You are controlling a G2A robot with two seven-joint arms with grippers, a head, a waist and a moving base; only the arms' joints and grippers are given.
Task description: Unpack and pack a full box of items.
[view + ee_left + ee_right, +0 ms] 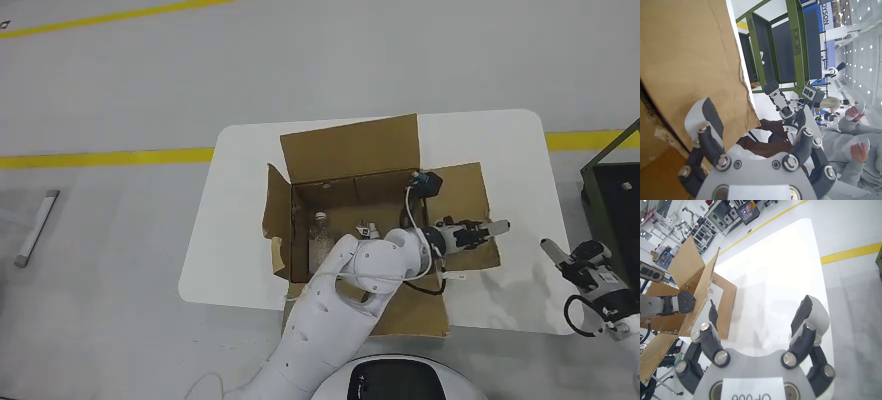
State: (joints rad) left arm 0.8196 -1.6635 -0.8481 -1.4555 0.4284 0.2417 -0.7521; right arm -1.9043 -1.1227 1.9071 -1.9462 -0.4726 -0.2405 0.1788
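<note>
The open brown cardboard box (345, 188) sits mid-frame in the top view on the white table (240, 200), its flap (462, 190) on the frame's right passing under the wide-spread fingers of the left gripper (478, 234), which I judge the nearer; the right gripper (572, 260), equally wide and empty, hangs at the right edge.

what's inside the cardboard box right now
A clear bottle by one wall and a small object beside it. The left arm covers the rest of the cardboard box, so other contents cannot be seen.
</note>
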